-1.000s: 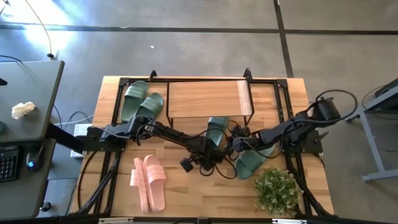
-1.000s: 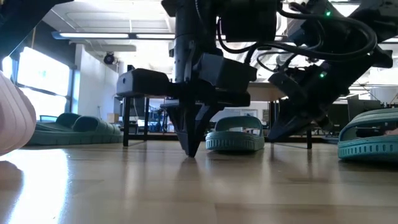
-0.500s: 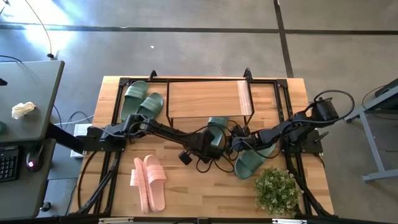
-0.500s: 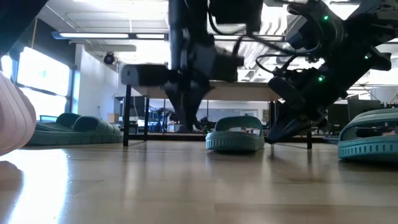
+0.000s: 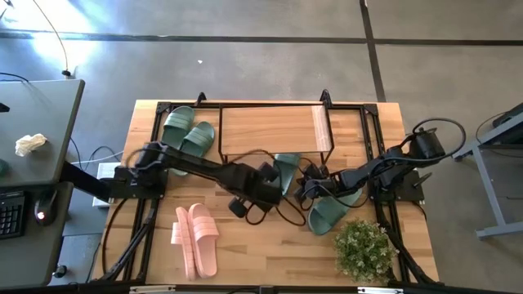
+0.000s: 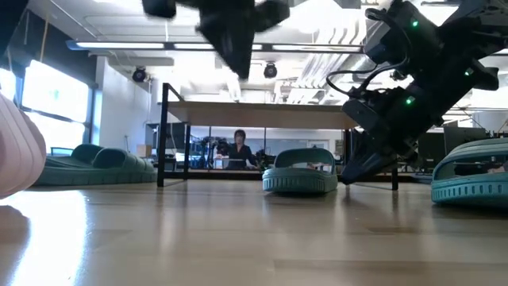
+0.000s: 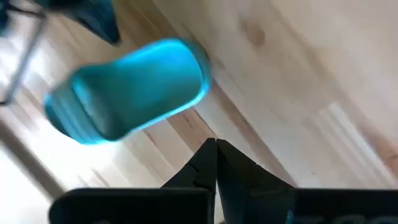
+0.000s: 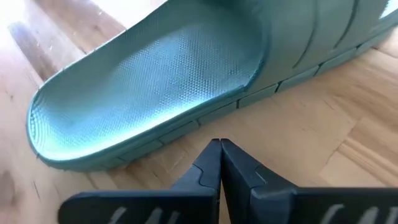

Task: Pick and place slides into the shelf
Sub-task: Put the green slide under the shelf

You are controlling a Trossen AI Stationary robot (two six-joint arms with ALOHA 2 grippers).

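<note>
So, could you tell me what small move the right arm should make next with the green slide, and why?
Probably open the right end effector: its fingers are shut, tips just short of the green slide's side on the table, so it cannot grip it. The left end effector hangs above the table, also shut.

grey floor (image 5: 245,65), side desk (image 5: 37,122), ceiling lights (image 6: 119,45)

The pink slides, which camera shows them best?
The high view: the pink slides lie whole, side by side on the table, near its front left. The low view catches only a blurred pink edge at the picture's left. Neither wrist view shows them.
</note>
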